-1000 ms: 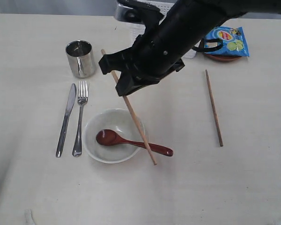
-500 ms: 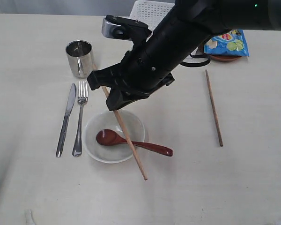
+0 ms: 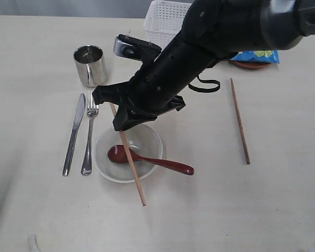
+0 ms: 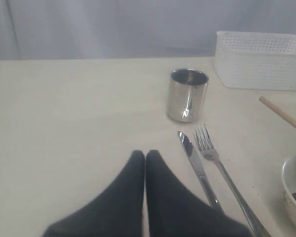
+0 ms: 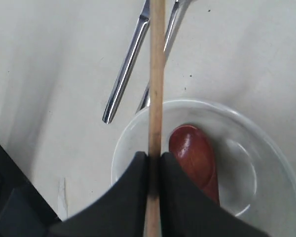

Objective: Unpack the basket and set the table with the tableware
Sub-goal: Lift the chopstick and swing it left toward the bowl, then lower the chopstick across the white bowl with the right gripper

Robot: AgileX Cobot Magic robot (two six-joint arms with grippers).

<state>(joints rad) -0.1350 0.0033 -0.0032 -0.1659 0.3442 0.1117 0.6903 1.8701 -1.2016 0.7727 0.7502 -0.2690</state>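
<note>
Exterior view: table (image 3: 283, 210) w/ basket (image 3: 165, 18) at far edge. My R gripper (image 5: 154, 159) clamps one chopstick (image 5: 156, 74), tilted over bowl (image 3: 106, 153) w/ spoon (image 3: 147, 160) inside. Other chopstick (image 3: 240, 121) lies well apart. L gripper (image 4: 145, 156) pinched together, nothing in it.

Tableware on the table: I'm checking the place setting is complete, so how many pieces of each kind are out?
Shiny steel cup: 1
Steel knife: 1
Steel fork: 1
Off-white round bowl: 1
Red-brown wooden spoon: 1
Long wooden chopsticks: 2, one in the right hand, one lying apart
Round brown plate: 1
Total: 8
</note>
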